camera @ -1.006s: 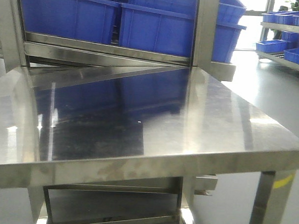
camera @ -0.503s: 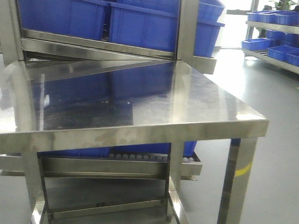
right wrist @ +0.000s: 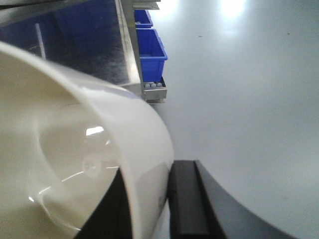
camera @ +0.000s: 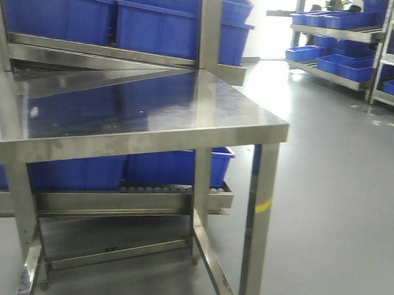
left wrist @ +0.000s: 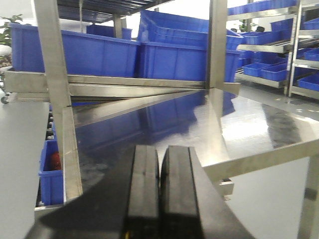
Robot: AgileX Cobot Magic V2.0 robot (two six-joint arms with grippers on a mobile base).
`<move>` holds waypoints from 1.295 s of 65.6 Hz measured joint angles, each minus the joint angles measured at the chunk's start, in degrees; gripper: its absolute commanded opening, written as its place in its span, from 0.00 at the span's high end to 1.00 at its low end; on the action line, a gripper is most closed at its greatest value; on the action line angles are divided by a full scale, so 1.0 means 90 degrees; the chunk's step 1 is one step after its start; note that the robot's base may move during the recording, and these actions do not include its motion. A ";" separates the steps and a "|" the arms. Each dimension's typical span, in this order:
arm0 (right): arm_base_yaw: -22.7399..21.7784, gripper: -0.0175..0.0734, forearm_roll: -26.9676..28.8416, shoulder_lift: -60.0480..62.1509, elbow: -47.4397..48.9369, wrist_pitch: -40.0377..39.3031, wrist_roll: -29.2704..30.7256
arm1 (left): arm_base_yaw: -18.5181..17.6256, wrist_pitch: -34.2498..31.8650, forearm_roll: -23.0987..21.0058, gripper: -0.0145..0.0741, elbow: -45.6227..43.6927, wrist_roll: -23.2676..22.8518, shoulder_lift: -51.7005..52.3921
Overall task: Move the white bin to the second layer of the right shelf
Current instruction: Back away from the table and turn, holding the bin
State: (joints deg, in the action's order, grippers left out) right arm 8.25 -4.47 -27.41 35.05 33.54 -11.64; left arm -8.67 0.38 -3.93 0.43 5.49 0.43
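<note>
Right claw (right wrist: 149,201): clenched on the wall of the white bin (right wrist: 75,144) at its rim, with one black finger (right wrist: 185,199) outside the wall and the other inside.
White bin: carried in the right claw above the grey floor (right wrist: 239,89), its glossy hollow open to the wrist camera. An edge of the counter shows beyond its rim.
Left claw (left wrist: 159,184): clenched on nothing, its two black pads pressed together.
Counter (camera: 153,113): mirror-like steel, lying just ahead of the left claw.
Roller tier (camera: 172,190): under the counter, a row of small rollers behind a flat steel lip, with blue crates (camera: 176,166) standing on it.
Rack behind the counter (camera: 103,52): holds more of the crates.
Far shelf (camera: 332,36): well apart at the right, also stocked with crates.
</note>
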 measured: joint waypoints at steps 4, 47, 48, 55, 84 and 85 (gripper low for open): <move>0.0000 0.78 0.0000 0.0000 0.0000 0.0000 0.0000 | 0.0000 0.0000 0.0000 0.74 0.0000 0.0000 0.0000; 0.0000 0.78 0.0000 0.0000 0.0000 0.0000 0.0000 | 0.0000 0.0000 0.0000 0.74 0.0000 0.0000 0.0000; 0.0000 0.78 0.0000 0.0000 0.0000 0.0000 0.0000 | 0.0000 0.0000 0.0000 0.74 0.0000 0.0000 0.0000; 0.0000 0.78 0.0000 0.0000 0.0000 0.0000 0.0000 | 0.0000 0.0000 0.0000 0.74 0.0000 0.0000 0.0000; 0.0000 0.78 0.0000 0.0000 0.0000 0.0000 0.0000 | 0.0000 0.0000 0.0000 0.74 0.0000 0.0000 0.0000; 0.0000 0.78 0.0000 0.0000 0.0000 0.0000 0.0000 | 0.0000 0.0000 0.0000 0.74 0.0000 0.0000 0.0000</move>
State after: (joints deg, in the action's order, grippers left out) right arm 8.25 -4.47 -27.41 35.05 33.54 -11.64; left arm -8.67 0.38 -3.93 0.43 5.49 0.43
